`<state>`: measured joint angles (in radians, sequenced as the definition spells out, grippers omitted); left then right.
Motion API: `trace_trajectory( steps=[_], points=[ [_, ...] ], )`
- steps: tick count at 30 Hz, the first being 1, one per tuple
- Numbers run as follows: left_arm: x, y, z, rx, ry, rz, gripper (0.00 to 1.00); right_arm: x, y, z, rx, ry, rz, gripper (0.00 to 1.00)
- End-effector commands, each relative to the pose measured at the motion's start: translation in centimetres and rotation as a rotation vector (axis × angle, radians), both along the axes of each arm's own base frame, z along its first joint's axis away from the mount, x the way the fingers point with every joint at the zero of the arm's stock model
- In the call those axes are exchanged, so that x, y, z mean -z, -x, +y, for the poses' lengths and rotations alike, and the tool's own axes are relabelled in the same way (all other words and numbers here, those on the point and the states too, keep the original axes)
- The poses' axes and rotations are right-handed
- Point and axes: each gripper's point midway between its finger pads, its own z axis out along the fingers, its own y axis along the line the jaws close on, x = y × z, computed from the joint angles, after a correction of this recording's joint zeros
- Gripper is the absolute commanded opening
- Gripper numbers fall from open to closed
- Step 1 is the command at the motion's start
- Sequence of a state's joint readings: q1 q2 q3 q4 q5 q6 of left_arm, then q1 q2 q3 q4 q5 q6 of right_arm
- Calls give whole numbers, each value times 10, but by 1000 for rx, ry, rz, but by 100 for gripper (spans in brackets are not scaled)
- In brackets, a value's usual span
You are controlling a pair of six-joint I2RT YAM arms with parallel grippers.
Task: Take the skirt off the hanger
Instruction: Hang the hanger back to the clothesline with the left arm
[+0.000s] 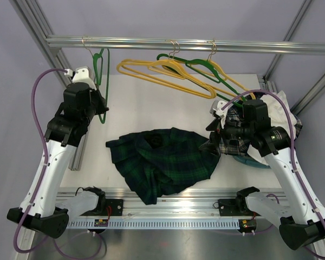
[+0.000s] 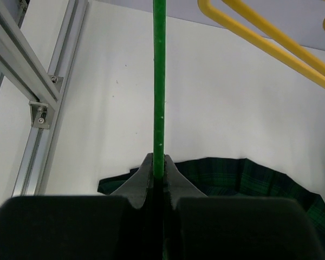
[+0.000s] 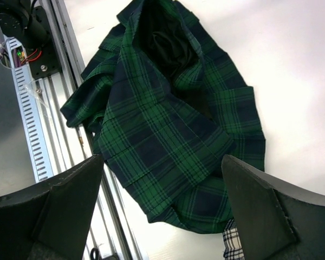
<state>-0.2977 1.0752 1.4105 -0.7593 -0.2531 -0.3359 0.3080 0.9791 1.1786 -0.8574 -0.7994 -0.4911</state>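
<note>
Skirt, top view: green plaid skirt (image 1: 162, 162) lies crumpled on the white surface (image 1: 146, 103), front centre, its lower edge hanging over the near rail; off any hanger.
Green hanger, top view: green hanger (image 1: 101, 81) hangs from the metal bar (image 1: 189, 44) at the left, bare.
My left end effector, top view: left end effector (image 1: 104, 103) is up beside that green hanger, at its lower part.
My right end effector, top view: right end effector (image 1: 215, 145) is held well above the skirt's right part, beside a pile of checked cloth (image 1: 233, 142).
Other hangers, top view: yellow hangers (image 1: 168, 76) and a second green hanger (image 1: 197, 67) hang from the bar at centre right.
Left wrist view: my fingers (image 2: 146, 179) are pressed together on the green hanger's rod (image 2: 158, 81), which runs straight up between them; skirt (image 2: 249, 179) below on the surface, a yellow hanger (image 2: 271, 38) top right.
Right wrist view: my fingers (image 3: 59, 200) stand wide apart, nothing between them; skirt (image 3: 168, 124) spread on the surface beneath, part over the rail (image 3: 30, 108).
</note>
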Motion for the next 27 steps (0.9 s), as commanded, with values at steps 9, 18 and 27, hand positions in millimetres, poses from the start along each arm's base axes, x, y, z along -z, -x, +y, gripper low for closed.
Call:
trace_trajectory(
  steps=[9,18,27],
  points=[
    [4,-2,-14,86,80,-49,15,29,21,4,-239,36,-84,97],
    [-3,5,-16,96,111,-75,66,36,19,9,-291,26,-87,98],
    [-43,39,-7,130,86,-190,99,71,26,32,-413,124,-100,99]
  ],
)
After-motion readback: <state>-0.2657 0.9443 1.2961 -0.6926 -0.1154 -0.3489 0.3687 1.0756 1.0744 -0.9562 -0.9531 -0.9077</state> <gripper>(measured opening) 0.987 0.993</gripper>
